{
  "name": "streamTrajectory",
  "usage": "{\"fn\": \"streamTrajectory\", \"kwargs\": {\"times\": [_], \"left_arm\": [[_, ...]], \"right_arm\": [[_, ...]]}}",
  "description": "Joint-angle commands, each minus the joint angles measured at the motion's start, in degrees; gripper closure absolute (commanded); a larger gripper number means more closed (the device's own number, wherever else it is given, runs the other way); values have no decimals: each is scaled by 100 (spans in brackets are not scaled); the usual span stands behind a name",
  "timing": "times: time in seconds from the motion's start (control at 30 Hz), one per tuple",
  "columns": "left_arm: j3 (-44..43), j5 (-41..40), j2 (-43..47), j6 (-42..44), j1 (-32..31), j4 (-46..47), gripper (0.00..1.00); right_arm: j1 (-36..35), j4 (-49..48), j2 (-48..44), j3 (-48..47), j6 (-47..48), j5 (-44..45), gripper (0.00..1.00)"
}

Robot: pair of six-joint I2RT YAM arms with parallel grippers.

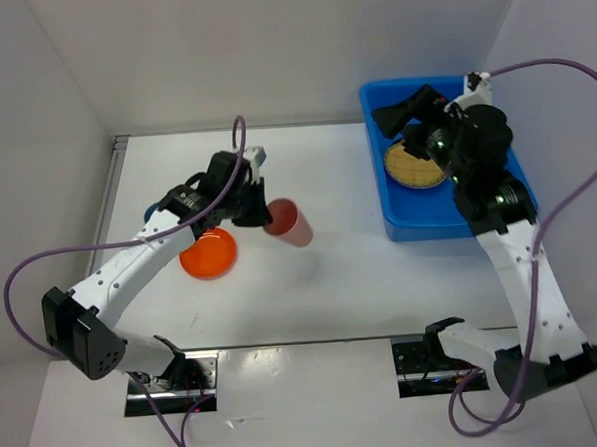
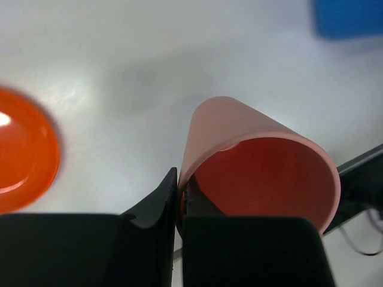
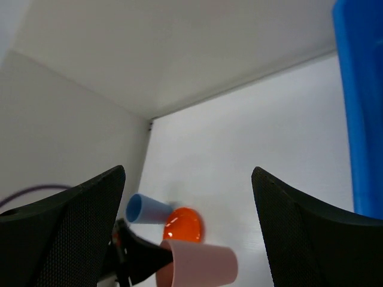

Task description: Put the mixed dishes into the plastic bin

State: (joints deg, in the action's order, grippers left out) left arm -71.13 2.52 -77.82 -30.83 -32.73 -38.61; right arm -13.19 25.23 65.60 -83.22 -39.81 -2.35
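My left gripper (image 1: 260, 213) is shut on the rim of a pink cup (image 1: 288, 223), holding it on its side above the table; in the left wrist view the cup (image 2: 251, 161) fills the middle, its wall pinched between my fingers (image 2: 157, 203). An orange plate (image 1: 208, 253) lies under the left arm. A blue cup (image 3: 146, 208) stands upright behind it. The blue plastic bin (image 1: 398, 210) stands at the far right with a tan woven plate (image 1: 414, 163) inside. My right gripper (image 1: 391, 111) hovers open and empty over the bin.
White walls enclose the table on the left, back and right. The bin's blue wall (image 3: 362, 107) shows at the right edge of the right wrist view. A purple cable (image 1: 40, 259) loops beside the left arm.
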Motion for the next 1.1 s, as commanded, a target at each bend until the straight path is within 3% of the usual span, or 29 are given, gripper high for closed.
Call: {"fn": "streamTrajectory", "kwargs": {"times": [0.0,0.2,0.5,0.53,0.67,0.83,1.07], "left_arm": [[-1198,-103,-320,-169,-260,240,100],[-3466,98,-2162,-222,-655,389,100],[-7253,161,-5135,-169,-1261,-461,100],[-8249,161,-5407,-169,-1262,-611,100],[-10711,424,-7058,-221,-1376,-1192,100],[-10053,512,-7124,-310,-1429,-754,100],[-10490,512,-7783,-151,-1605,-578,100]], "right_arm": [[-61,-317,-705,-317,-96,129,9],[-114,-1353,-1875,-72,-360,244,9],[-114,-1495,-2332,-133,-422,-2,9],[-114,-1495,-2402,-133,-422,-2,9],[-114,-1434,-2517,-133,-308,-2,9],[-114,-1381,-2631,-11,-255,-2,9],[-114,-1381,-2763,227,-202,-2,9]]}}
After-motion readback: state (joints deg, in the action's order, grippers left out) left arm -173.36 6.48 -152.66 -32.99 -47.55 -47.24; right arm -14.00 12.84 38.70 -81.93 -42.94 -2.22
